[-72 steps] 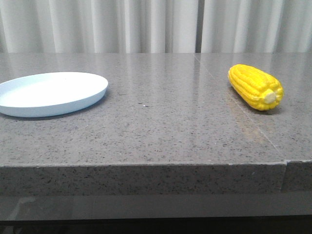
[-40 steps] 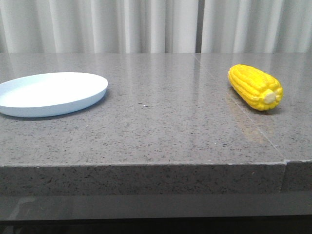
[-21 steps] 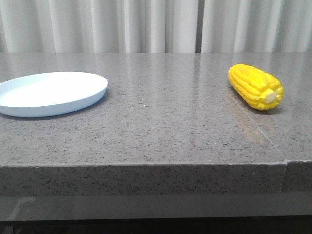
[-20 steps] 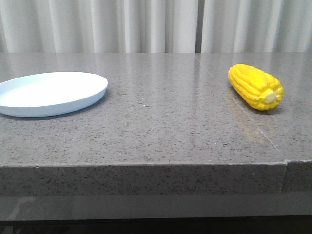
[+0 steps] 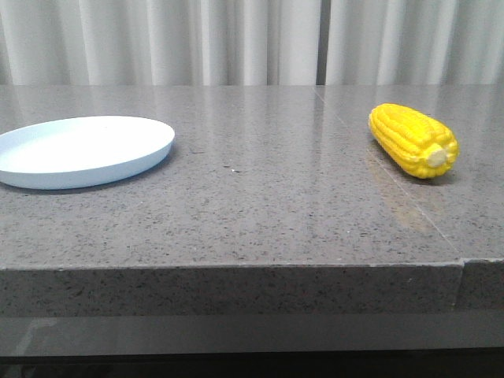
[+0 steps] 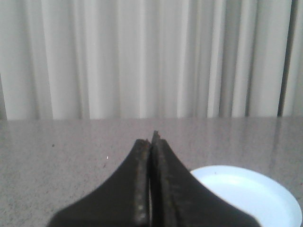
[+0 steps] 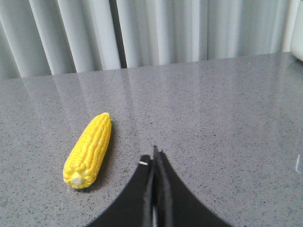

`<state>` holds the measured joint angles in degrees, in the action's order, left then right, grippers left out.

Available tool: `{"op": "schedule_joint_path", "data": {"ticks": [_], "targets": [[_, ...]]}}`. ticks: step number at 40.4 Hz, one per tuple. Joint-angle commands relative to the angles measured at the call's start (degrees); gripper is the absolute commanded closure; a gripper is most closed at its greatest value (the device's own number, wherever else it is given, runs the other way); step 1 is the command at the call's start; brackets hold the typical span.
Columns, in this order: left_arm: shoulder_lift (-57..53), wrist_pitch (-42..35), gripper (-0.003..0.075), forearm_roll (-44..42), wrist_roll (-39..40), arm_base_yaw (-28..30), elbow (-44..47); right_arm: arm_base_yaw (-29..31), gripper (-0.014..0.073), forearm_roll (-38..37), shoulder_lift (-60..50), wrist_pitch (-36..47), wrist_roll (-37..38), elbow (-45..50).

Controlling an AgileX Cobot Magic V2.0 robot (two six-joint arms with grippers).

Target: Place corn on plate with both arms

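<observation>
The corn point(image 5: 413, 141) lies near the table's point(image 5: 260, 213) right edge, well apart from the plate point(image 5: 83, 150) at the left edge. Both the left hand point(image 6: 151, 142) and right hand point(image 7: 155, 156) are closed and empty.

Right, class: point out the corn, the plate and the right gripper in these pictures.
corn point(image 5: 413, 140), front view, middle of the kernel rows.
plate point(image 5: 150, 154), front view, raised rim at its right edge.
right gripper point(image 7: 155, 153), right wrist view, tips of the closed fingers.
</observation>
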<state>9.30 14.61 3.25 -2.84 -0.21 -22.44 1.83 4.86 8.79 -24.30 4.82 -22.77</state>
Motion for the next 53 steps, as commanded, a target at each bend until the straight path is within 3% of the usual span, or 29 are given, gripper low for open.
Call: {"op": "schedule_joint_path", "data": {"ticks": [1,9,12,14,22,25,28,41,53], "targets": [[6.68,0.34,0.0741,-1.61,-0.22,0.09,-4.68,0.13,0.0659,-0.99,7.44,2.92,-0.09,-5.61],[10.92,-1.35,0.0738,-1.65,-0.22,0.09,-5.72,0.13,0.0657,-1.05,15.19,3.76,-0.09,-8.50],[10.92,-1.50,0.0711,-1.65,-0.22,0.09,-5.72,0.13,0.0615,-1.05,15.46,3.76,-0.09,-8.50],[10.92,-1.50,0.0646,-1.65,-0.22,0.09,-5.72,0.13,0.0540,-1.05,15.46,3.76,-0.09,-8.50],[10.92,-1.63,0.0246,-1.65,-0.22,0.09,-5.72,0.13,0.0032,-1.05,15.46,3.87,-0.09,-8.50],[10.92,-1.70,0.0133,-1.65,-0.22,0.09,-5.72,0.13,-0.0066,-1.05,15.46,3.80,-0.09,-8.31],[10.92,-1.57,0.0098,-1.65,-0.22,0.09,-5.72,0.13,-0.0059,-1.05,15.46,3.73,-0.09,-8.24],[13.06,-0.22,0.0103,0.96,-0.22,-0.01,-6.55,0.13,-0.0052,-1.05,15.46,3.73,-0.09,-8.24],[36.62,8.46,0.0103,2.54,-1.99,-0.01,-18.90,0.13,-0.0052,-1.05,15.46,3.73,-0.09,-8.24]]}}
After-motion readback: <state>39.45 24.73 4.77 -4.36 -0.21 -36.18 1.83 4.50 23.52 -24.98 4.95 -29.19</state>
